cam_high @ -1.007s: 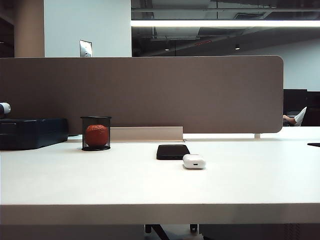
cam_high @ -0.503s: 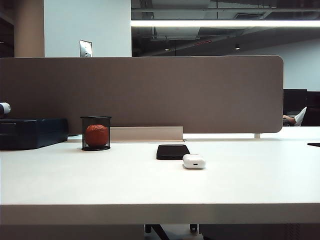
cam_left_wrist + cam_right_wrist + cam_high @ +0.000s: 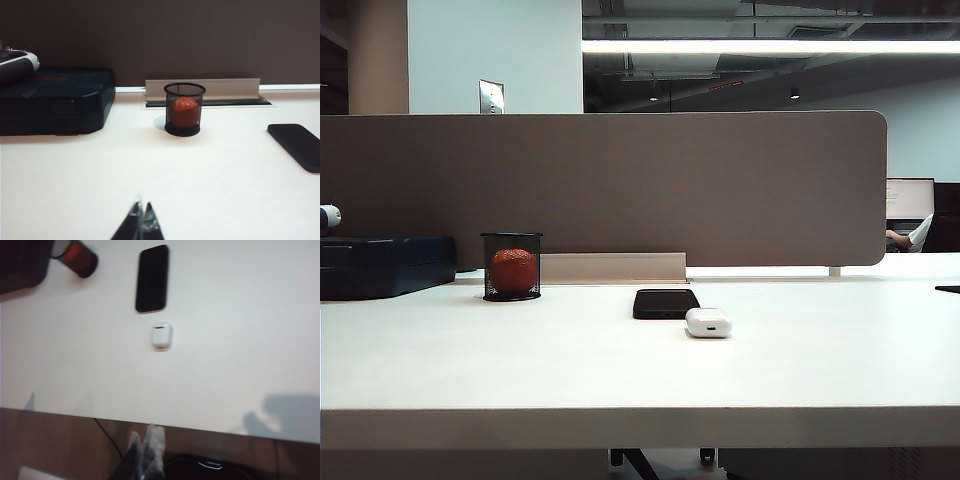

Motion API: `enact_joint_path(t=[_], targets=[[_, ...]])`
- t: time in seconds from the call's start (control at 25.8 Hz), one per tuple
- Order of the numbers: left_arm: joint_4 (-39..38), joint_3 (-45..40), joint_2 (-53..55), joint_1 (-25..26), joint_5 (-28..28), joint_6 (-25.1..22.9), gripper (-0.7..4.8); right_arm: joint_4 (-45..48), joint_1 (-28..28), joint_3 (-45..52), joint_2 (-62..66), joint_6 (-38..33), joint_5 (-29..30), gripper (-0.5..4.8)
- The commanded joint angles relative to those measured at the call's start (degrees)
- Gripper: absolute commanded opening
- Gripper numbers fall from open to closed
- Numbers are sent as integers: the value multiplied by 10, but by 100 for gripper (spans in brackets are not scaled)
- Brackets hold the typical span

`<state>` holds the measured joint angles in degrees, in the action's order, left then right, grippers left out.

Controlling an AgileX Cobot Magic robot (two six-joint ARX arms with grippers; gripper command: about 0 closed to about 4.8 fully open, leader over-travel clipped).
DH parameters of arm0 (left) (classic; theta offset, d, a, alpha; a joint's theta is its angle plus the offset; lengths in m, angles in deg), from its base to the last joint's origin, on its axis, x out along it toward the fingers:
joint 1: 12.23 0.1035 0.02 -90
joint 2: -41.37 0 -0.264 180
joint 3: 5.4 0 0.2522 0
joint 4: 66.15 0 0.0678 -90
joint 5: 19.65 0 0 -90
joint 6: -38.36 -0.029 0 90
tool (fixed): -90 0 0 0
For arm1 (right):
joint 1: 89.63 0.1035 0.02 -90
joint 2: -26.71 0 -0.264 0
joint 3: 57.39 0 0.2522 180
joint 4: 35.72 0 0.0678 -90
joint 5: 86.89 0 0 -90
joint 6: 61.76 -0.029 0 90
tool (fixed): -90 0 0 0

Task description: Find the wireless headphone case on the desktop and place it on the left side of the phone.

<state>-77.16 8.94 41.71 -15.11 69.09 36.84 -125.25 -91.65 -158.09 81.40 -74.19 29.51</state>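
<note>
Both grippers—left point(image 3: 141, 220), right point(image 3: 145, 450)—hang clenched and empty, the small glossy white case point(image 3: 161, 335) untouched beside the flat black phone point(image 3: 152, 278) on the off-white bench point(image 3: 520, 370).

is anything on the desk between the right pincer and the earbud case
Nothing visible: the right pincer, shut, hangs off the desktop's near edge, with bare surface up to the wireless headphone case. The phone lies beyond it.

Left of phone: you have bare desktop point(image 3: 570, 360) between the phone point(image 3: 666, 303) and the mesh cup point(image 3: 512, 266).
Back edge: the divider panel point(image 3: 620, 185) blocks you.
Back-left corner: the dark box point(image 3: 382, 264) fills it.
Front edge: open to you.
</note>
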Motion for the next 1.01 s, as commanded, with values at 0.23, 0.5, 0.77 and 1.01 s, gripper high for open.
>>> enact_joint_path(t=[0.23, 0.5, 0.77, 1.01], targets=[[5, 0, 0, 1, 2, -2, -6, 81, 115, -3, 42, -25, -42, 14], [5, 0, 0, 1, 2, -2, -5, 121, 218, -3, 119, -46, -100, 187], [5, 0, 0, 1, 2, -2, -5, 172, 269, -3, 197, -47, -120, 262], [5, 0, 0, 1, 2, -2, -5, 211, 280, -3, 259, -47, -128, 426]])
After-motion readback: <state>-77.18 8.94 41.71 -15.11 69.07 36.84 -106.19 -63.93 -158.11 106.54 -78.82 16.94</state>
